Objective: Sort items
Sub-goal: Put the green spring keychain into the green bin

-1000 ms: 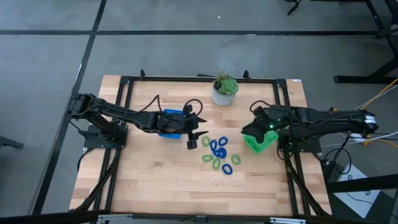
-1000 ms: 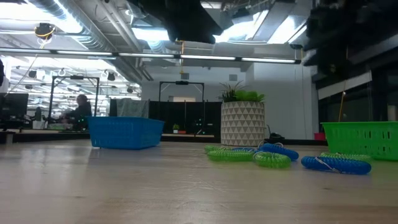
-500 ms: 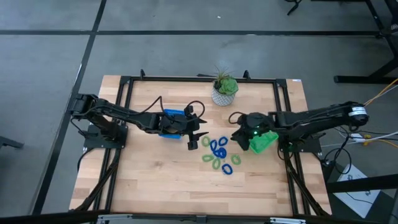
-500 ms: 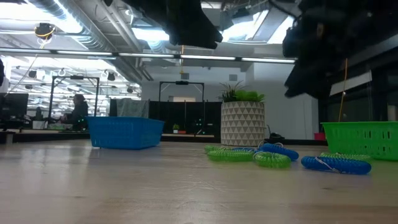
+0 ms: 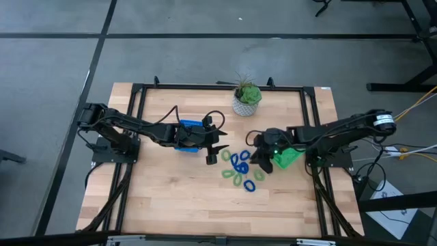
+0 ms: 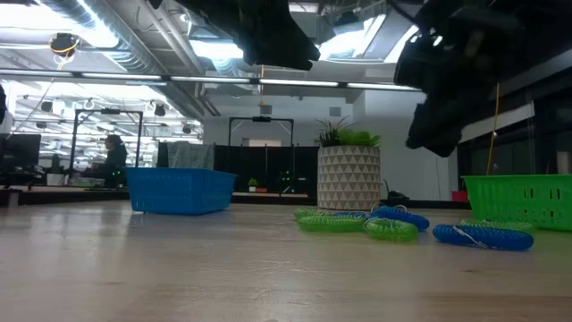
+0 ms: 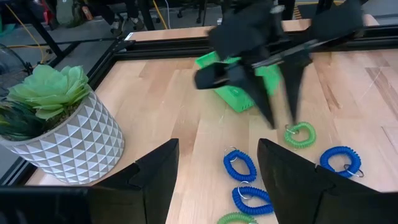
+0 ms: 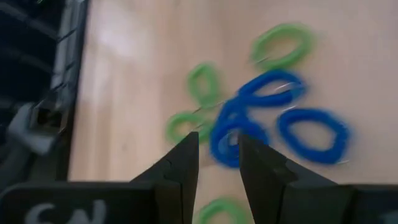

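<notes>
Several small coil rings, blue [image 5: 239, 162] and light green [image 5: 228, 173], lie loose on the wooden table between a blue tray [image 5: 188, 134] and a green tray [image 5: 288, 157]. My right gripper [image 5: 259, 158] is open and hovers just above the right side of the cluster, empty; its wrist view shows blue rings [image 8: 249, 118] and green rings [image 8: 283, 43] below its fingers [image 8: 186, 155]. My left gripper [image 5: 215, 153] is open and empty beside the blue tray, left of the rings. The left wrist view shows the rings [image 7: 239, 165] and my right gripper [image 7: 280, 112].
A potted plant in a white patterned pot [image 5: 246, 100] stands at the far middle of the table, behind the rings. A black frame [image 5: 136, 102] runs round the table's edges. Bare wood lies toward the near edge [image 5: 205, 205].
My right gripper has gone from above the green tray toward the table's left and down, and now hangs over the right side of the ring cluster. The rings and both trays have stayed where they were.
</notes>
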Tool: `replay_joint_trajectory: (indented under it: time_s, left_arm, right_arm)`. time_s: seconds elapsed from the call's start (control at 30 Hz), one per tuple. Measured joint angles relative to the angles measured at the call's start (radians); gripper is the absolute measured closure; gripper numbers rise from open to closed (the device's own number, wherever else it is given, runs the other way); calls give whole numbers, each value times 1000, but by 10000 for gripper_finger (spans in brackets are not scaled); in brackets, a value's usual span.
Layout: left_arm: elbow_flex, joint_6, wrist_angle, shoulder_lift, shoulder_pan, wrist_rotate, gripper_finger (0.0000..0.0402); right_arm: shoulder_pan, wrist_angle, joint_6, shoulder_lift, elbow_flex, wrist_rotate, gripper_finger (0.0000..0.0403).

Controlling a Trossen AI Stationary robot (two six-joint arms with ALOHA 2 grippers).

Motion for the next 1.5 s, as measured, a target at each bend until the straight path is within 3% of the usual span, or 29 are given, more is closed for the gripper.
replay_joint_trajectory:
  time_s: [0.2, 0.57, 0.93, 1.13, 1.5]
  left_arm:
    - [0, 2, 0, 0, 0, 0, 187]
    - [0, 0, 0, 0, 0, 0, 187]
    - [0, 0, 0, 0, 0, 0, 187]
    - [0, 0, 0, 0, 0, 0, 187]
    - [0, 0, 0, -1, 0, -1, 187]
  right_arm:
    - [117, -5, 53, 0, 0, -31, 293]
    - [235, -85, 53, 0, 0, 138, 293]
    - [245, -164, -24, 0, 0, 259, 293]
    - [245, -187, -28, 13, 0, 265, 293]
    - [245, -165, -33, 212, 2, 338, 293]
